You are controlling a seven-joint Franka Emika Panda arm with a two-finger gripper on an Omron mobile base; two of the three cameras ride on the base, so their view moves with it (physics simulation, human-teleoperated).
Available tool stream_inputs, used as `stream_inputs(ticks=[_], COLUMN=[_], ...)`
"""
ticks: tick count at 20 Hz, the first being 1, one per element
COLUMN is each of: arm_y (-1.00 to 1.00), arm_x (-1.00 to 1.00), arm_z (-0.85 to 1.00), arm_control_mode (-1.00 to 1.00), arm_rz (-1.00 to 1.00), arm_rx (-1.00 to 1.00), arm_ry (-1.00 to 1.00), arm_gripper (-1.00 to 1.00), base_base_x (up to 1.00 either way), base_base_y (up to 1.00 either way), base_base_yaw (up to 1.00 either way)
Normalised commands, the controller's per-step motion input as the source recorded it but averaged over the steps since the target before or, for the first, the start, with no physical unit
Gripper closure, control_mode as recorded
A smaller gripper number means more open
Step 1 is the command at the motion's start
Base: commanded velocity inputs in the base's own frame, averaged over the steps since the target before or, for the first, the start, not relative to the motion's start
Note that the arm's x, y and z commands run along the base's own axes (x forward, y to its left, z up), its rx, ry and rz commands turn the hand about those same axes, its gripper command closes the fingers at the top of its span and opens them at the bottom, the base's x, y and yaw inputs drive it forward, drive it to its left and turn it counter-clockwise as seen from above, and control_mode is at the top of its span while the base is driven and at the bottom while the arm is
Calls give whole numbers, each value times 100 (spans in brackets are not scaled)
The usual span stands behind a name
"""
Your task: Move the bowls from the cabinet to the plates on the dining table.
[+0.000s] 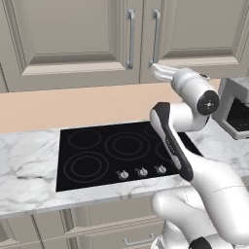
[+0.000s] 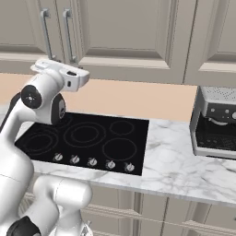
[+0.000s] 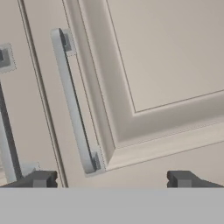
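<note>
Gripper [image 3: 111, 179]: two dark fingertips at the bottom of the hand view, standing wide apart, holding nothing.
Vertical metal bar handle [image 3: 72, 103]: just beyond the fingertips, nearer the left one, tilted in the hand view; a second bar handle [image 3: 6, 151] shows at the left edge.
Cabinet [image 3: 166, 57]: beige-grey wall unit, raised-panel doors shut, directly ahead of the spread fingers; the seam between two doors runs left of the handle.
Marble counter [image 1: 29, 160]: white, grey-veined, below the cabinet.
Black cooktop [image 1: 109, 153]: set into the counter, ring markings, knobs along its front edge.
Coffee machine [image 2: 214, 122]: grey, on the counter's right.
No legible writing or brand marks.
</note>
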Motion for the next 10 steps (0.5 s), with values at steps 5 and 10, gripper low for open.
stream_inputs(ticks=[5,10], arm_y=[8,3], arm_x=[35,12], arm_z=[15,16], arm_control_mode=[-100,-100], arm_rz=[-1,4], arm_rx=[0,0], arm_ry=[4,2], arm_gripper=[-100,-100], base_base_x=[0,0], base_base_y=[0,0], base_base_yaw=[0,0])
